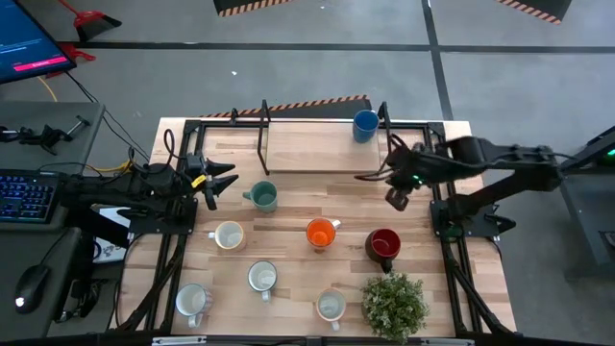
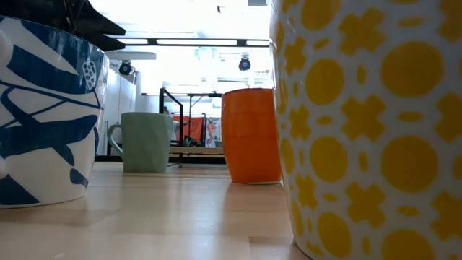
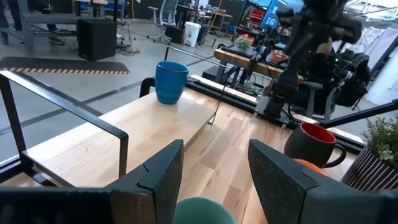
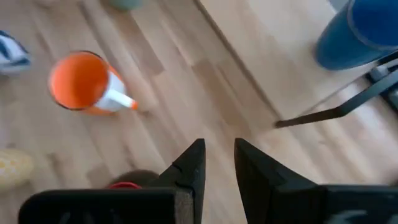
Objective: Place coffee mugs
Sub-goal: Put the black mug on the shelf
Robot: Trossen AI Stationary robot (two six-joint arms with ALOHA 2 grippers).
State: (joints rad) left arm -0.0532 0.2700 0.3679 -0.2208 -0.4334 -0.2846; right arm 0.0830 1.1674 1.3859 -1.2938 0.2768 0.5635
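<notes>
Both claws are empty: the left claw (image 3: pixel 214 177) gapes over the green mug (image 1: pixel 260 196), the right claw (image 4: pixel 219 165) narrowly parted. Glazed ceramic, probably slippery, chips easily; pinch the rim.

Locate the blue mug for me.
In the high view the blue mug stands on the raised wooden shelf at the table's far edge, near its right corner, just behind the right gripper; no other mug shares the shelf.
</notes>
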